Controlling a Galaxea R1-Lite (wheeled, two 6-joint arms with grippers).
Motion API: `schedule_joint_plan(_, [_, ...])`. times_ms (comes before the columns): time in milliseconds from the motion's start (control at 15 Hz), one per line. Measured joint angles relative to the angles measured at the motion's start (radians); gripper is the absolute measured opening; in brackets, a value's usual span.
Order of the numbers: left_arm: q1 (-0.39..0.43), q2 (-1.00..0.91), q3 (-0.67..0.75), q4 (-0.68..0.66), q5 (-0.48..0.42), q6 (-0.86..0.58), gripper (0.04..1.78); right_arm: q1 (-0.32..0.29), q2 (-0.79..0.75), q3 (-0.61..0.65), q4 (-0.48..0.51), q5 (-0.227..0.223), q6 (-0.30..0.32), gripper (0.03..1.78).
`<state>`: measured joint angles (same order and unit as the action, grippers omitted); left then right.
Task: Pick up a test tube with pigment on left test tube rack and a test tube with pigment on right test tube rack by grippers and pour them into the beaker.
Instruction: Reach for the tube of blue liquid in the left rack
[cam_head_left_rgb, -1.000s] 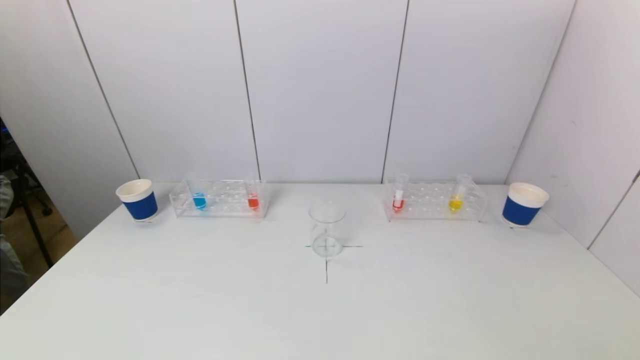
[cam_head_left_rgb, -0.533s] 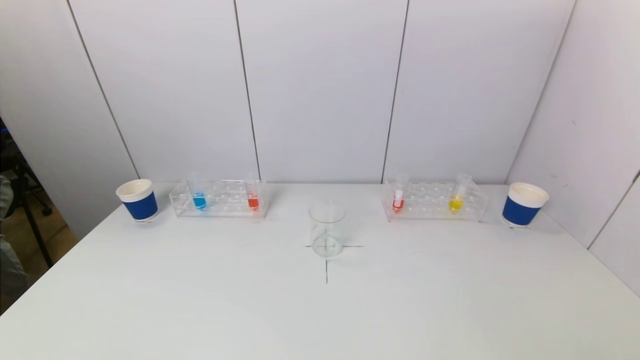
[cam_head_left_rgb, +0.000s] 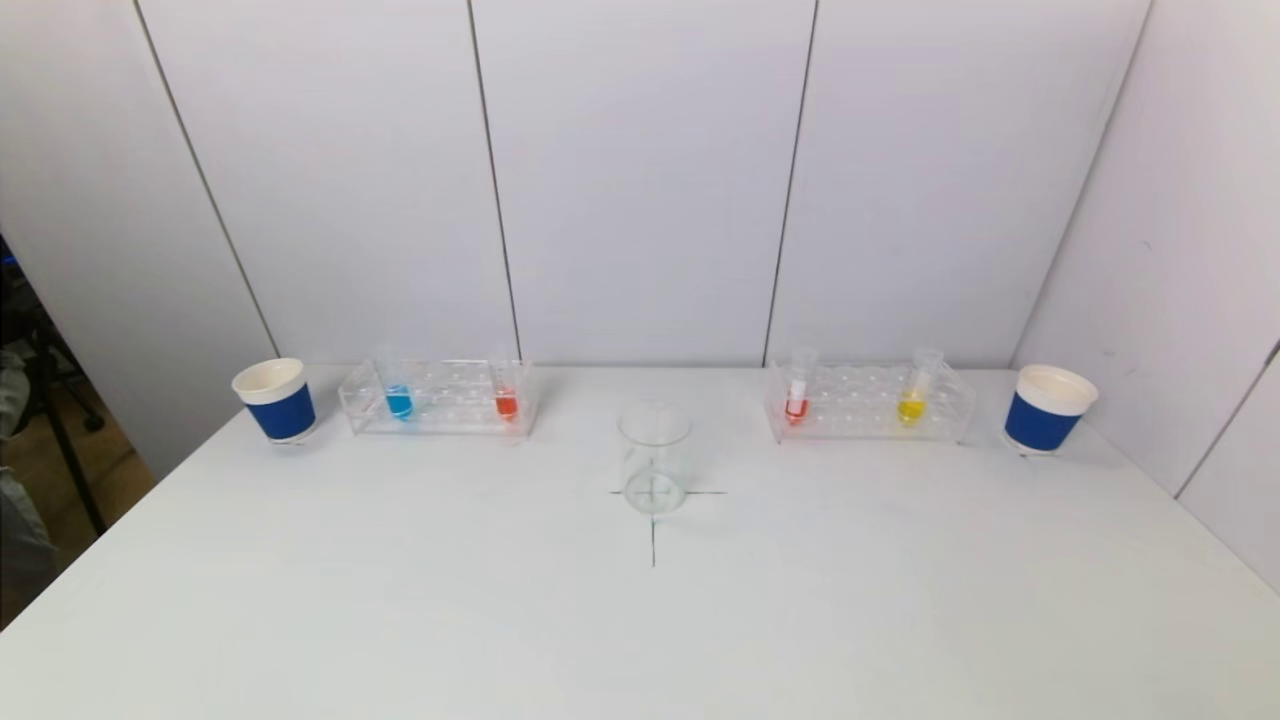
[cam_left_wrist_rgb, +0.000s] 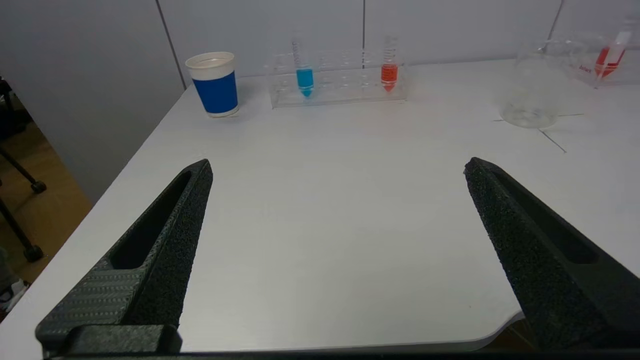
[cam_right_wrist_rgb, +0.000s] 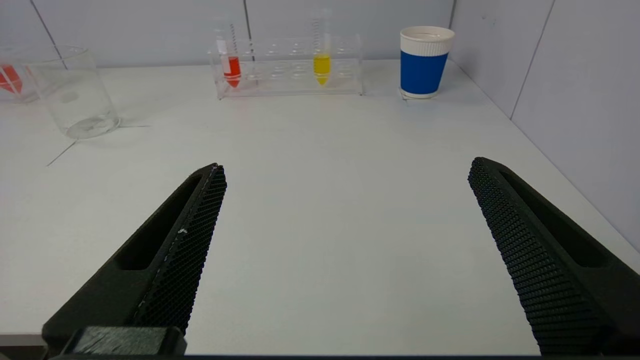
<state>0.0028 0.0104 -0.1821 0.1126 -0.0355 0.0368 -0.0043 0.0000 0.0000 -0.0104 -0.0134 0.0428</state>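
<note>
A clear empty beaker (cam_head_left_rgb: 654, 459) stands on a cross mark at the table's middle. The left clear rack (cam_head_left_rgb: 437, 398) holds a blue-pigment tube (cam_head_left_rgb: 398, 393) and an orange-red tube (cam_head_left_rgb: 506, 395). The right clear rack (cam_head_left_rgb: 868, 403) holds a red tube (cam_head_left_rgb: 797, 394) and a yellow tube (cam_head_left_rgb: 912, 397). Neither gripper shows in the head view. My left gripper (cam_left_wrist_rgb: 337, 170) is open and empty over the table's near left edge, far from the blue tube (cam_left_wrist_rgb: 304, 79). My right gripper (cam_right_wrist_rgb: 346, 170) is open and empty over the near right, far from the yellow tube (cam_right_wrist_rgb: 321, 65).
A blue paper cup with a white rim (cam_head_left_rgb: 275, 401) stands left of the left rack, and another (cam_head_left_rgb: 1047, 408) stands right of the right rack. White wall panels close the back and the right side. The table's left edge drops to the floor.
</note>
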Motion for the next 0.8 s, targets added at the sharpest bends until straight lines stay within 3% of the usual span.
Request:
schedule_joint_plan(400, [0.0, 0.229, -0.27, 0.0, 0.004, 0.0, 1.76, 0.0, 0.0, 0.0, 0.0, 0.0, 0.0, 1.76])
schedule_joint_plan(800, [0.0, 0.548, -0.373, -0.197, 0.005, 0.031, 1.76, 0.0, 0.0, 0.0, 0.0, -0.001, 0.0, 1.76])
